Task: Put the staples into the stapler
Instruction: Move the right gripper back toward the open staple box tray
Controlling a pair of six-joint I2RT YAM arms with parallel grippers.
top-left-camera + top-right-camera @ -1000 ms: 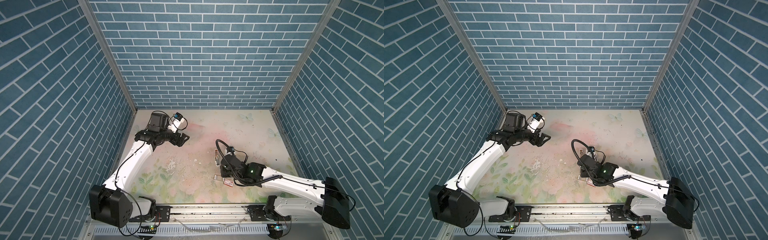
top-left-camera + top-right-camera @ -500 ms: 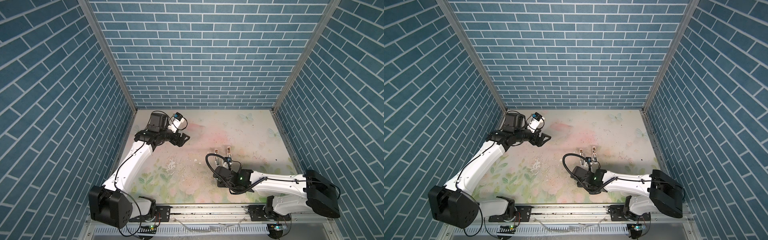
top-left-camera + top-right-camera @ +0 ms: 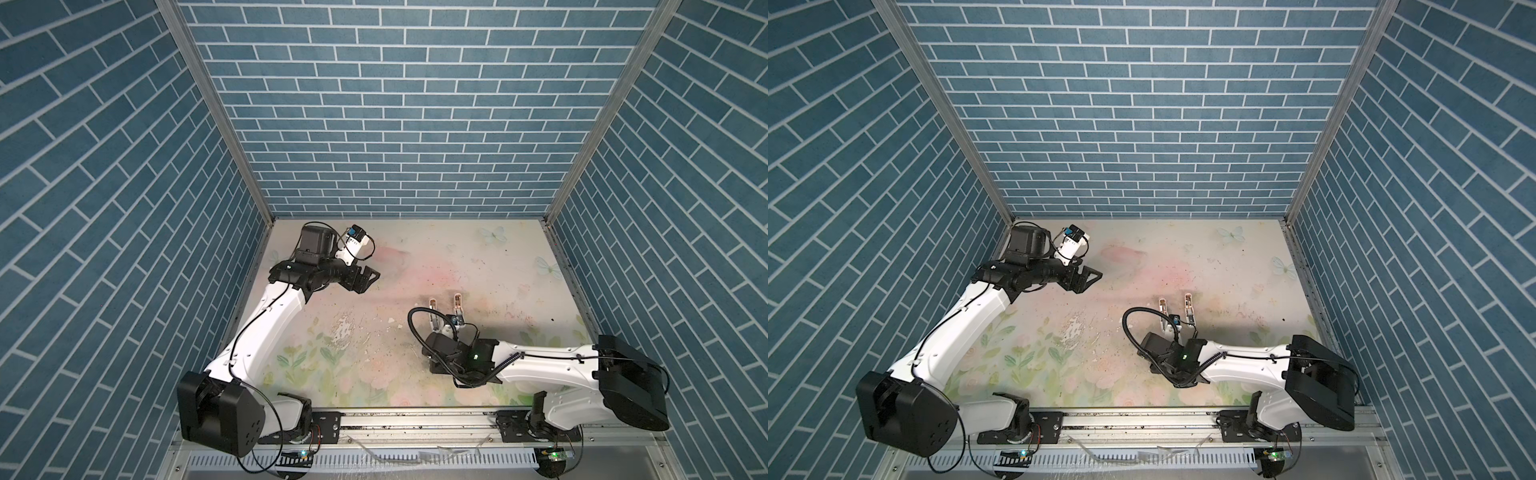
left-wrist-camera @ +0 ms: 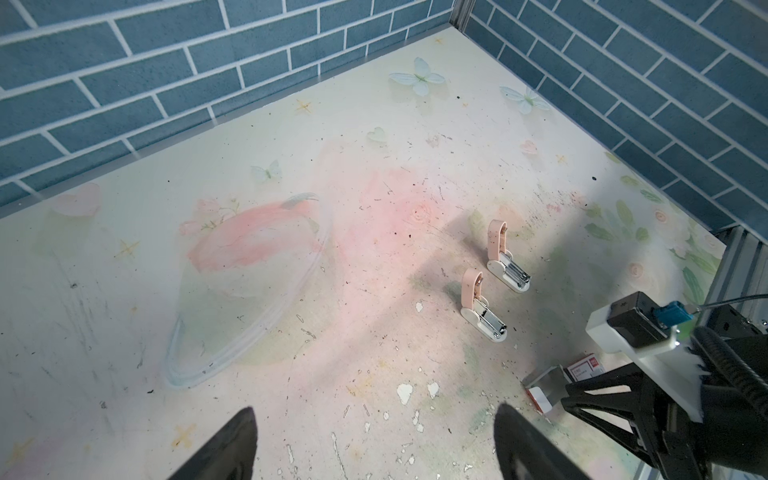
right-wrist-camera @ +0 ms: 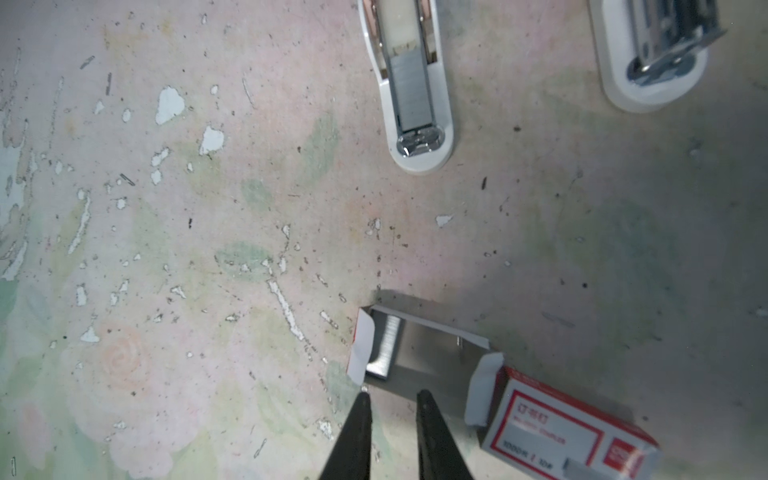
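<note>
Top views, walls (image 3: 395,124): blue brick-patterned panels enclosed the work area on three sides.
Table (image 3: 415,257): pale floral-printed top, scuffed, chipped and speckled with dark grit.
Left arm (image 3: 266,324): white-and-black, reached toward the back-left corner, well apart from the staplers and box.
Right arm (image 3: 548,370): white-and-black, lay low across the front right, wrist near mid-table.
Left gripper (image 4: 374,419): black fingers stood wide apart with nothing between them, above bare table.
Right gripper (image 5: 393,395): black pointed fingers stood narrowly apart with nothing between them; tips sat at the drawer's edge, just beside the staple block; contact could not be told.
Loaded stapler (image 5: 415,83): small, white oval base, open metal channel; its pink lid stood hinged upright in the left wrist view.
Second stapler (image 5: 652,54): same make, beside the first, chrome channel exposed; contents could not be told.
Box sleeve (image 5: 569,436): red-and-white cardboard, lying flat near the front of the staplers.
Drawer (image 5: 432,357): grey inner tray with white end flap, slid out of the sleeve.
Staple block (image 5: 384,349): silvery-grey joined staples, at the drawer's flap end.
Staple strip (image 5: 411,91): silvery-grey, lying in the loaded stapler's channel.
</note>
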